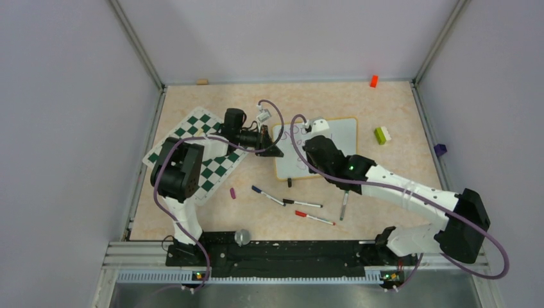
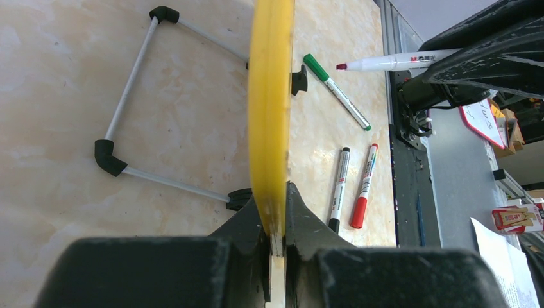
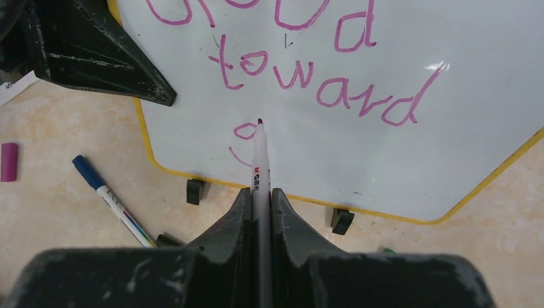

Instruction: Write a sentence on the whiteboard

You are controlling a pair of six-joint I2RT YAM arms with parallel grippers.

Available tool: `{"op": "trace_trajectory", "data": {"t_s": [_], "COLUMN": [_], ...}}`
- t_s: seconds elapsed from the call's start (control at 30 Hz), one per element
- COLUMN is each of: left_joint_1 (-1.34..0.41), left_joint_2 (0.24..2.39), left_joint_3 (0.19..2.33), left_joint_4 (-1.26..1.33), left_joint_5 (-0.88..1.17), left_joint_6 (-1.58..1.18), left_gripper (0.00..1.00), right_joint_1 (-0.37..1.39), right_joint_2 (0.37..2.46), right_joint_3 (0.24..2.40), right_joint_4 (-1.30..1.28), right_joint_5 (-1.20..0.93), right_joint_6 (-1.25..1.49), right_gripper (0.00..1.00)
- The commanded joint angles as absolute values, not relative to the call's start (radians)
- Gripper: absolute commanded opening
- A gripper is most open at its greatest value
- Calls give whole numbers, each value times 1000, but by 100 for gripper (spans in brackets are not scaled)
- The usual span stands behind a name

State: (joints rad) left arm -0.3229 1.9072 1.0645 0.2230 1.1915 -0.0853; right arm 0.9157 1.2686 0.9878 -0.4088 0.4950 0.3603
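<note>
The whiteboard (image 1: 340, 135) lies tilted mid-table, its yellow frame edge-on in the left wrist view (image 2: 269, 96). My left gripper (image 2: 277, 199) is shut on the board's left edge, also seen from the top (image 1: 272, 149). My right gripper (image 3: 260, 196) is shut on a white marker (image 3: 260, 167), its tip just off the board (image 3: 359, 154). The purple sentence (image 3: 301, 77) reads "Good toward", with the start of a third line at the marker tip. In the top view the right gripper (image 1: 306, 159) hangs over the board's lower left.
Loose markers lie in front of the board: blue-capped (image 1: 266, 196), black (image 1: 301, 203), red (image 1: 314, 218), one more (image 1: 344, 205). A purple cap (image 1: 232, 192) lies by the chessboard mat (image 1: 205, 147). Small blocks sit at right (image 1: 382, 135) and at the back (image 1: 373, 81).
</note>
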Motion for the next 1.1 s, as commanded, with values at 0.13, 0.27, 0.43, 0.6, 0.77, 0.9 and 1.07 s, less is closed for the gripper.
{"op": "trace_trajectory", "data": {"t_s": [0.13,0.27,0.43,0.6,0.77,0.9,1.07], "left_joint_1": [-337,-337,-337,-337,-337,-337,-337], "left_joint_2": [1925,1925,1926,1931,1930,1930,1929], "left_joint_3": [1066,1068,1068,1072,1070,1072,1071], "left_joint_4": [191,191,190,187,186,187,186], "left_joint_5": [1128,1127,1127,1127,1129,1128,1128], "left_joint_6": [-31,-31,-31,-31,-31,-31,-31], "left_gripper": [0,0,0,0,0,0,0], "right_joint_1": [902,903,904,904,904,903,904], "right_joint_2": [1248,1236,1214,1229,1265,1286,1314], "right_joint_3": [941,923,893,905,922,940,955], "right_joint_4": [-345,-318,-295,-295,-285,-287,-303], "right_joint_5": [502,488,484,482,473,471,487], "right_joint_6": [320,301,281,286,286,283,282], "right_gripper": [0,0,0,0,0,0,0]}}
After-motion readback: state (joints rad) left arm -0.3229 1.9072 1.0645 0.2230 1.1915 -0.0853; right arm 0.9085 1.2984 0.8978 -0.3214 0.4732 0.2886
